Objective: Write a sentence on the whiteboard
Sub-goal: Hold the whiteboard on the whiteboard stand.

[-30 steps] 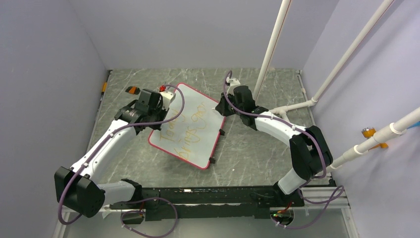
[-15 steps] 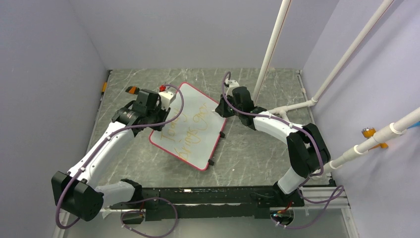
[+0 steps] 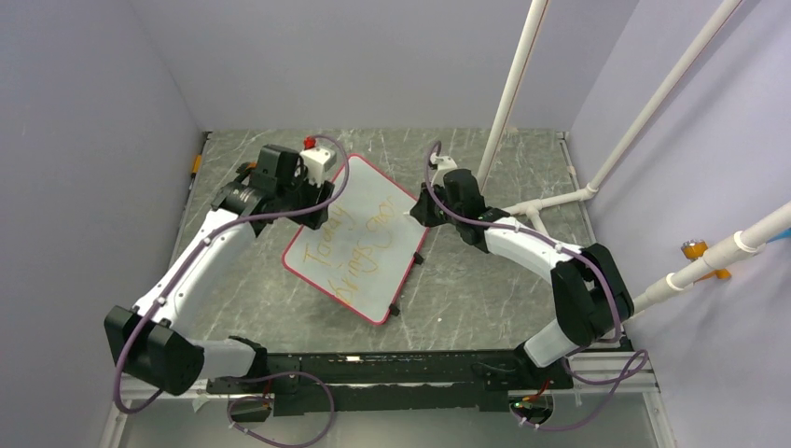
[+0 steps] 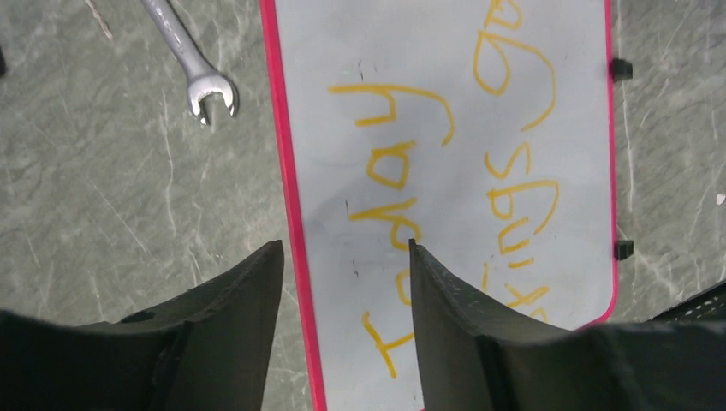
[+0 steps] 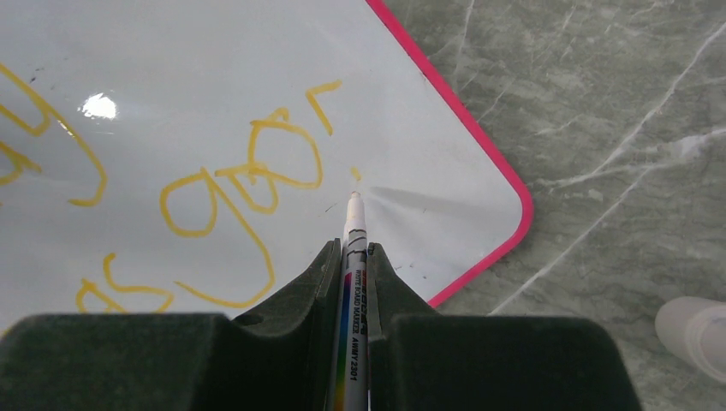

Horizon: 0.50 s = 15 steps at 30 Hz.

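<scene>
Now gripping, with the right claw (image 5: 354,248) closed tight, a slim white plastic marker pen with a rainbow stripe (image 5: 353,300) — tip down at a small yellow dot just past "goo"; cannot tell whether touching. Holding nothing in the left claw (image 4: 342,248), fingers spread apart over the long red edge beside "Today". Beneath both, flat on the grey-green marbled counter (image 3: 466,280): the glossy white rectangular whiteboard with thin red-pink frame (image 3: 364,187), carrying the orange-yellow handwritten sentence (image 3: 359,245) in two lines — "Today", "brings goo". Near the frame, a silver open-ended metal wrench (image 4: 193,60).
</scene>
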Tool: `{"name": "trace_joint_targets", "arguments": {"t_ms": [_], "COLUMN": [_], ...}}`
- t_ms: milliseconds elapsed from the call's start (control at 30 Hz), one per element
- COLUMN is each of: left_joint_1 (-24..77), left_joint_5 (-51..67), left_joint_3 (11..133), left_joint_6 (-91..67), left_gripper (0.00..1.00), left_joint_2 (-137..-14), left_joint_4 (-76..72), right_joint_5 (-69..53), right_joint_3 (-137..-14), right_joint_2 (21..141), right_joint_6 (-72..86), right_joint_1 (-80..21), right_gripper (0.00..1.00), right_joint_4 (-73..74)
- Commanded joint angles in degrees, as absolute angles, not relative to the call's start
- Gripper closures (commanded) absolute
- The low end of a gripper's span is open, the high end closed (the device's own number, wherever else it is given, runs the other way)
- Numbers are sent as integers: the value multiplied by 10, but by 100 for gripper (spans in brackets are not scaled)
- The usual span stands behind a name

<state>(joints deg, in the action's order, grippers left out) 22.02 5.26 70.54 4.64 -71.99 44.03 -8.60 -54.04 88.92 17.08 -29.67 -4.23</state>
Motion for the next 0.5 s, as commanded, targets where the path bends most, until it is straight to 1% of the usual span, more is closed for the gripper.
{"name": "trace_joint_targets", "arguments": {"t_ms": [0,167,333,467], "left_joint_1": [207,166,124,110], "left_joint_5": [82,131,232,284], "left_joint_3": [775,840,880,910], "left_joint_6": [36,29,15,10], "left_gripper": [37,36,38,39], "left_joint_2": [-757,-818,-887,-945], "left_joint_4": [428,435,433,447], "right_joint_5": [-73,-68,-76,-82], "right_joint_3": [-534,-538,-541,-531], "right_joint_2": [848,826,808,790], "right_joint_6": [173,168,170,172], "right_joint_1": [-296,-296,-296,-296], "right_gripper": [100,100,100,100], "right_joint_4": [-48,-36,-30,-27]}}
